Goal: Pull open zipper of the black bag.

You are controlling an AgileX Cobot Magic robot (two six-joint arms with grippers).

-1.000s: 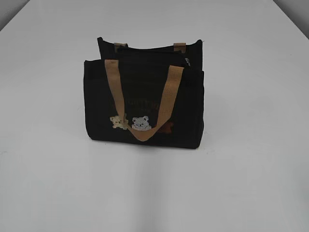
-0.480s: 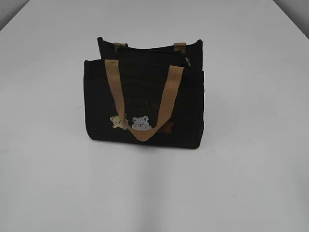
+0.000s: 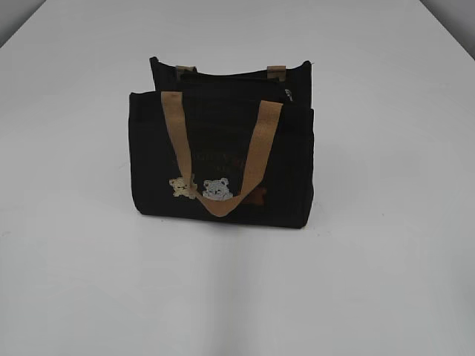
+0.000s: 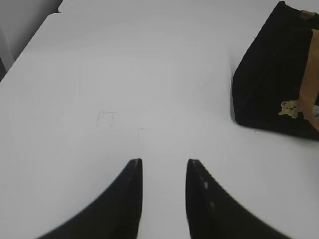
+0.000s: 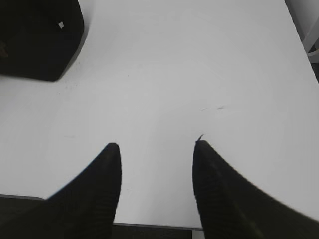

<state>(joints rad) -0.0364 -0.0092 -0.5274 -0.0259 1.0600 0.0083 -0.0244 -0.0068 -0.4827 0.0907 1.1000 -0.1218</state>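
Observation:
The black bag [image 3: 220, 152] stands upright in the middle of the white table, with its bear embroidery and one tan handle [image 3: 223, 152] facing the exterior camera. The zipper [image 3: 230, 81] runs along the top between the two panels, and a small silvery pull tab [image 3: 289, 94] shows at its right end. Neither gripper appears in the exterior view. My left gripper [image 4: 163, 160] hovers open over bare table, with the bag [image 4: 271, 74] well off to its upper right. My right gripper [image 5: 157, 144] is open too, wider, and the bag's corner [image 5: 40, 40] lies far to its upper left.
The white table [image 3: 386, 282] stretches all round the bag. Its near edge [image 5: 149, 225] shows right under my right gripper's fingers. Its far left edge [image 4: 30, 45] shows in the left wrist view.

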